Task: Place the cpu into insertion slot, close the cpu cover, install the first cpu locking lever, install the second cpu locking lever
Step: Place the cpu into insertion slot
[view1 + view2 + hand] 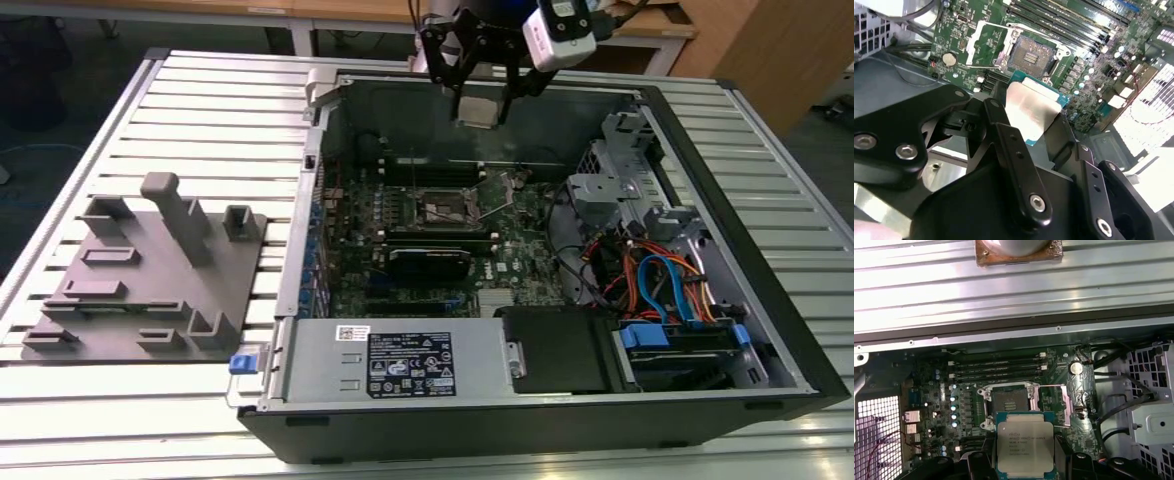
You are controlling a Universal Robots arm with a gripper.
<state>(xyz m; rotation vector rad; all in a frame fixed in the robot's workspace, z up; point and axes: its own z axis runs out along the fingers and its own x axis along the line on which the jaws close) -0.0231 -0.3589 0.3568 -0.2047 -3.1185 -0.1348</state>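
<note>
The cpu (1025, 446) is a flat square with a silver-grey top and a green edge, held in the air above the board and not seated. The insertion slot (1009, 402) is a dark, metal-rimmed square, lying bare. The cpu cover (1072, 405), a thin silver frame, is swung open just beside the slot.

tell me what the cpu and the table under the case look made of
The cpu: silver-grey metal lid with a dull sheen, on a green rim, likely circuit laminate. The table: pale ribbed slats with bright streaks, probably aluminium.
</note>
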